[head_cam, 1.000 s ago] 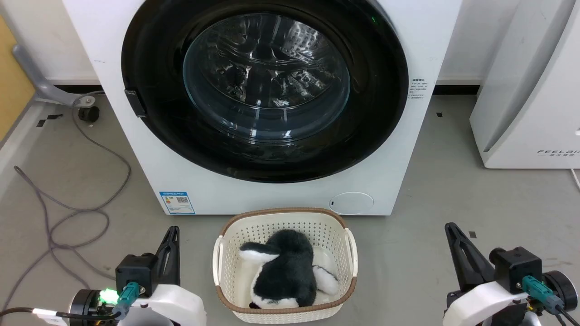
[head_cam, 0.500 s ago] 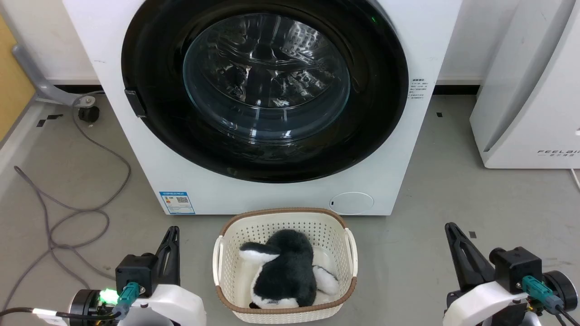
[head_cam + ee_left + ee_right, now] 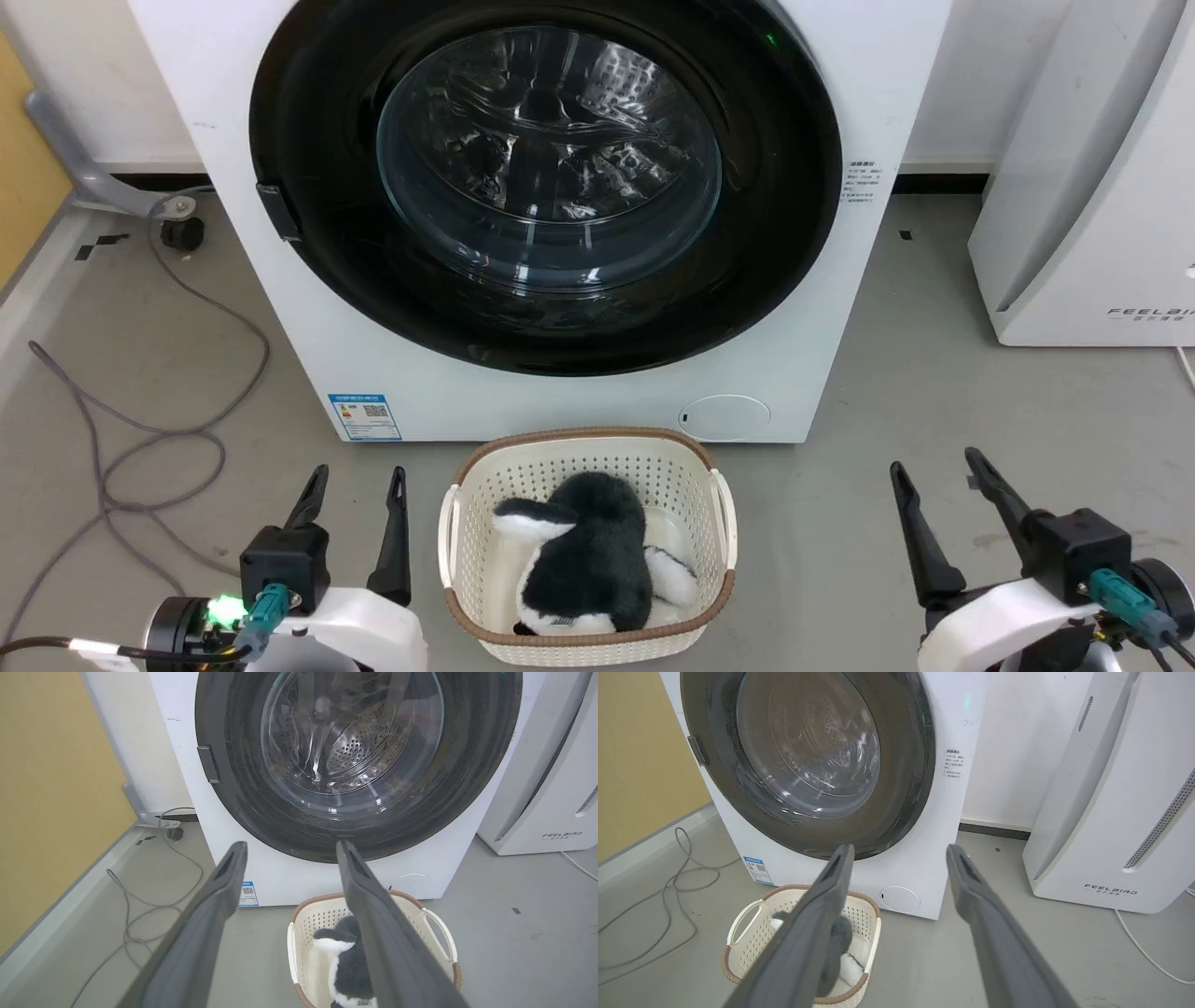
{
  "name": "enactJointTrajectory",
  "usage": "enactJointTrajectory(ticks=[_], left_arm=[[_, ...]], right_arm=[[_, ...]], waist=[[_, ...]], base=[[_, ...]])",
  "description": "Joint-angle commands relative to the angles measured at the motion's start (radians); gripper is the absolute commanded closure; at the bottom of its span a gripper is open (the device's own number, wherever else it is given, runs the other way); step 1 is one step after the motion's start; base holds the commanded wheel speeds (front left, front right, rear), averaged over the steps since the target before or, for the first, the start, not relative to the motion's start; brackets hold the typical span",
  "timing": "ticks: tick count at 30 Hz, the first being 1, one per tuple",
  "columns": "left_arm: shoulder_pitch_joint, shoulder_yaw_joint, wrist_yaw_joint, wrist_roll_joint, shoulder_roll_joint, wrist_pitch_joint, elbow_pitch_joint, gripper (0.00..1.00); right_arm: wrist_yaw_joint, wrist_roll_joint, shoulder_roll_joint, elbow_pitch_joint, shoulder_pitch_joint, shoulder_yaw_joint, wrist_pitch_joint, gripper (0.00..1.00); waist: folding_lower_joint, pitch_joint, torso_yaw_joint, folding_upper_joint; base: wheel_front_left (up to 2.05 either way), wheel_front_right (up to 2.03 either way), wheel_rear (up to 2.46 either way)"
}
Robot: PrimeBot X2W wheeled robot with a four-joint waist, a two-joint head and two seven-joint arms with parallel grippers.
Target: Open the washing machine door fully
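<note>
**A:** Head view?
**B:** The washing machine door (image 3: 775, 233) sits shut on the washing machine (image 3: 560, 406), on grey floor (image 3: 934, 373). Before the machine, a basket (image 3: 586, 436) holds a plush toy (image 3: 588, 560). The left gripper (image 3: 360, 471) and right gripper (image 3: 934, 461) flank the basket, fingers apart, empty. A cable (image 3: 168, 433) trails left of the machine.
**A:** Left wrist view?
**B:** A yellow wall (image 3: 46, 788) left of the machine.
**A:** Right wrist view?
**B:** A white appliance (image 3: 1111, 812) right of the machine.

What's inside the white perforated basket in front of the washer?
A black-and-white plush toy lies inside the white perforated plastic basket with a brown rim, taking up most of it. Nothing else shows in there. The basket floor under the toy is covered, so anything beneath it can't be seen.
</note>
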Motion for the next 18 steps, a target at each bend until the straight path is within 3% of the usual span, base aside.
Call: enactJointTrajectory(ticks=[1,18], left_arm=[[-0.005,-0.005,0.008,-0.01,0.0,-0.01,-0.001,0.0],[-0.013,-0.022,0.029,-0.027,0.0,-0.046,-0.008,0.0]], right_arm=[[0.0,0.02,0.0,-0.009,-0.002,-0.007,-0.013,0.0],[0.001,0.138,0.0,-0.034,-0.006,-0.036,-0.048,0.0]], waist=[[0.0,0.001,0.0,0.0],[0.0,0.005,0.001,0.0]], base=[[0.0,0.0,0.0],[0.0,0.0,0.0]])
